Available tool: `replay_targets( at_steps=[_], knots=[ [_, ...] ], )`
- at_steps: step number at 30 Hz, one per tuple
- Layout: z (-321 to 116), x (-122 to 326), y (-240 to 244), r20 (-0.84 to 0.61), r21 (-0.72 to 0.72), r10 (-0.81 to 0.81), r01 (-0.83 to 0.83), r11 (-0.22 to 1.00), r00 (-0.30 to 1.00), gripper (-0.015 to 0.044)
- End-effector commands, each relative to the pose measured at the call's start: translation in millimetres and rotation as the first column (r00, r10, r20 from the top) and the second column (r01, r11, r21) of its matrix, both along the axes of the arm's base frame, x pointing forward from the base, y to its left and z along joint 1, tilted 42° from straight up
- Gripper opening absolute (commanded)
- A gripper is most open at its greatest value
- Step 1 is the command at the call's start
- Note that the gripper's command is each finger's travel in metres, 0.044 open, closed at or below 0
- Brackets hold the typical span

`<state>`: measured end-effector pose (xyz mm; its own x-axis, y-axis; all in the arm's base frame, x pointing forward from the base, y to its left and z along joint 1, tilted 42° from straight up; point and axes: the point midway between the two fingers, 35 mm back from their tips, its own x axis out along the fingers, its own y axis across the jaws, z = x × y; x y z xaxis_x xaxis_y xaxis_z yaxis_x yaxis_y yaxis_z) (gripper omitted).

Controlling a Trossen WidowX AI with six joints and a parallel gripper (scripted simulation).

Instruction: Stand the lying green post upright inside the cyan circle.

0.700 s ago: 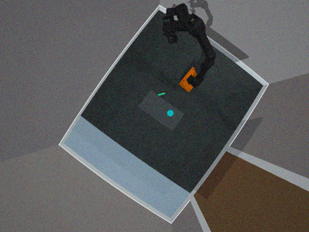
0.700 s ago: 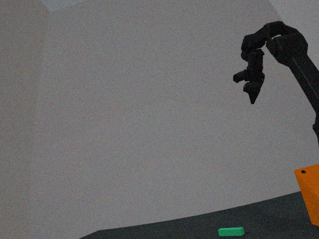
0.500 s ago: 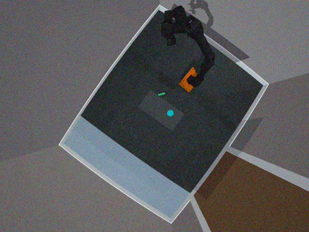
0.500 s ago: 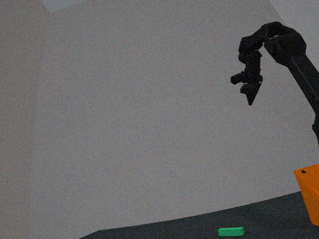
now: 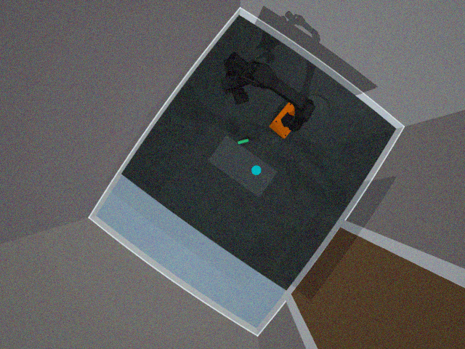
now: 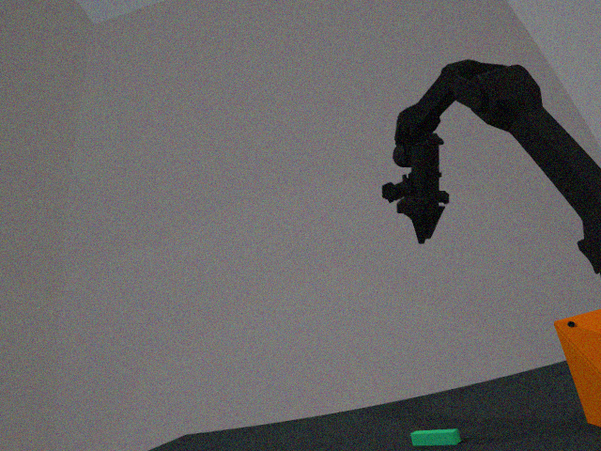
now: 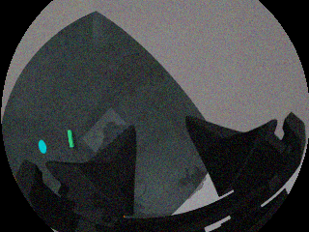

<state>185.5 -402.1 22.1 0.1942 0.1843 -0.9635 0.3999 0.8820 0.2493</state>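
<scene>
The green post (image 5: 243, 141) (image 6: 435, 437) (image 7: 70, 138) lies on its side on the dark table, just outside the edge of a paler grey rectangle (image 5: 229, 158). The cyan circle (image 5: 256, 170) (image 7: 42, 146) is a flat disc on that rectangle, apart from the post, and nothing stands on it. My gripper (image 6: 422, 241) (image 7: 160, 122) is open, its fingers partly apart with nothing between them. It points down and hangs high above the table, far above the post in the exterior view. The circle is out of that view.
An orange block (image 5: 280, 131) (image 6: 582, 359) stands at the arm's base, to the right of the post in the top and exterior views. The dark table top (image 5: 210, 210) has a pale rim, and a light blue strip (image 5: 187, 240) runs along one end in the top view.
</scene>
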Motion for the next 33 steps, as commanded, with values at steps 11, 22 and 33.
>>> replay_targets(
  at_steps=[11,22,33],
  knots=[
    [-28,82,135,-0.06,0.283,0.027,-0.009,0.959,0.998,0.0233],
    [-41,100,246,-0.195,0.461,0.072,0.027,0.887,0.978,0.0233],
    [-58,101,292,-0.249,0.506,0.09,0.051,0.861,0.964,0.0233]
  ],
)
